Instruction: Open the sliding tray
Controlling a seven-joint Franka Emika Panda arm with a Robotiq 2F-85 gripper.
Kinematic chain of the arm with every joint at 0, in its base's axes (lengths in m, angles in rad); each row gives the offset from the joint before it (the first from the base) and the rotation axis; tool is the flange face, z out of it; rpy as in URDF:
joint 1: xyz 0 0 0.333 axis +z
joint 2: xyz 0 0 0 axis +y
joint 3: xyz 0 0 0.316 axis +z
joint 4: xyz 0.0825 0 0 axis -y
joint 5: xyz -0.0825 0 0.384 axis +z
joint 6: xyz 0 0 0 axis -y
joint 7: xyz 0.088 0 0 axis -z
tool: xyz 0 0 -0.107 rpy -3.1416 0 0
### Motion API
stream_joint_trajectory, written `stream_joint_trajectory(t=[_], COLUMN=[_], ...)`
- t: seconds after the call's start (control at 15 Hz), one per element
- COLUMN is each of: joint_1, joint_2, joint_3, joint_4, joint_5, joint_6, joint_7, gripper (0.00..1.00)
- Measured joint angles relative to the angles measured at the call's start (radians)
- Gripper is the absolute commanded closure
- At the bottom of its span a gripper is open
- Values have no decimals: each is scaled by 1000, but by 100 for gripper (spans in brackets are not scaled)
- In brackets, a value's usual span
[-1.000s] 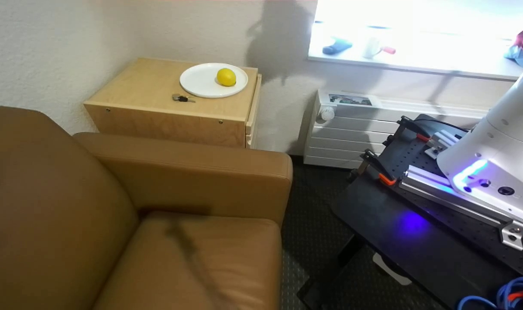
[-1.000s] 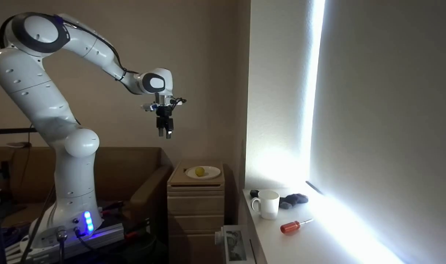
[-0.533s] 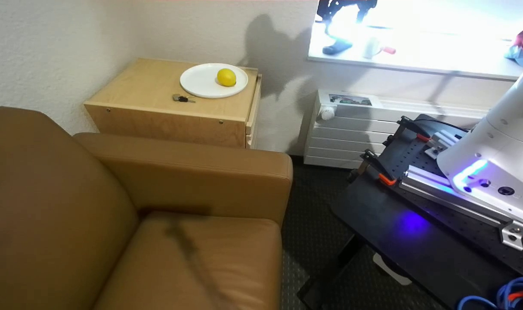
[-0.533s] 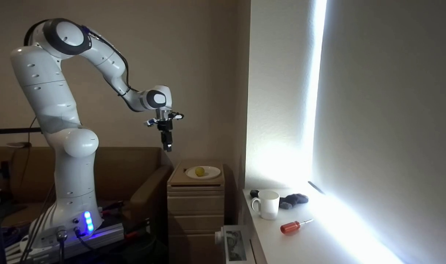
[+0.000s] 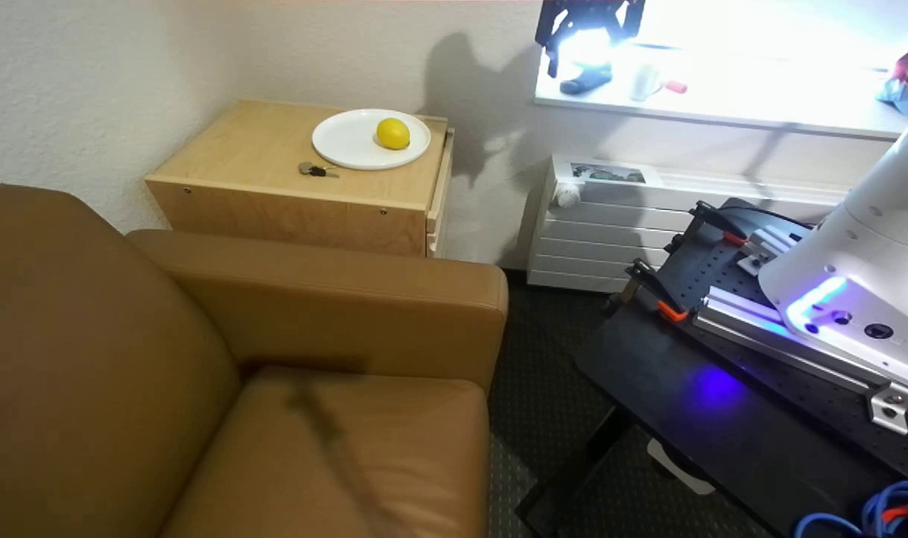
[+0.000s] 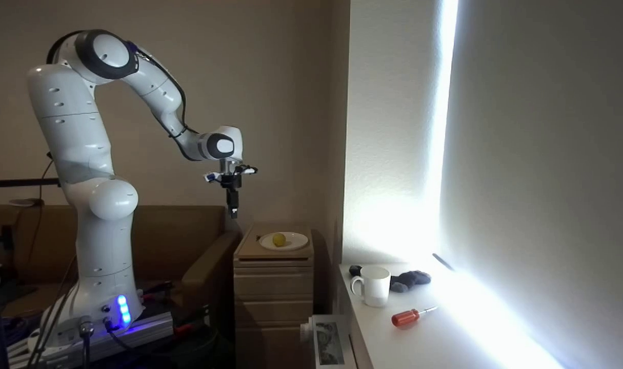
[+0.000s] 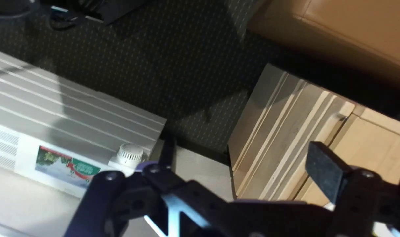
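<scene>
The wooden cabinet (image 5: 274, 149) stands beside the sofa. The sliding tray (image 6: 273, 263) is a thin pale tan board under the cabinet's top, with only its front edge showing. That edge also shows in the wrist view as a rounded pale strip (image 7: 326, 131) along a dark gap. The tray sits in line with the cabinet front. My gripper (image 6: 233, 214) points down, higher than the cabinet top and apart from it. In the wrist view the gripper (image 7: 241, 144) is open and empty, its fingers wide apart. The right finger (image 7: 323, 171) covers part of the tray edge in that view.
A white plate (image 5: 341, 142) with a yellow lemon (image 5: 393, 134) and keys (image 5: 319, 171) lie on the cabinet. A radiator (image 5: 610, 224) and sill with a mug (image 6: 377, 287) and screwdriver (image 6: 406, 318) are nearby. The sofa arm (image 5: 334, 276) stands beside the cabinet.
My gripper has come down and turned, so it now looks narrow in an exterior view and has entered the top of the exterior view facing the window. The cabinet and tray have not moved.
</scene>
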Motion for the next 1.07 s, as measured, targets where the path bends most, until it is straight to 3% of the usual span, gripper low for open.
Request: stream_joint_trajectory(t=[0.33, 0.53, 0.8, 0.93, 1.07], joint_1=[54, 71, 78, 82, 90], joint_2=[163, 246, 254, 260, 301], joint_3=[0, 0, -6, -11, -12], joint_4=[9, 34, 39, 39, 40], joint_5=[151, 174, 175, 127, 150], joint_6=[79, 96, 96, 114, 195], joint_7=[-7, -6, -5, 46, 123], gripper=[0, 0, 0, 0, 0])
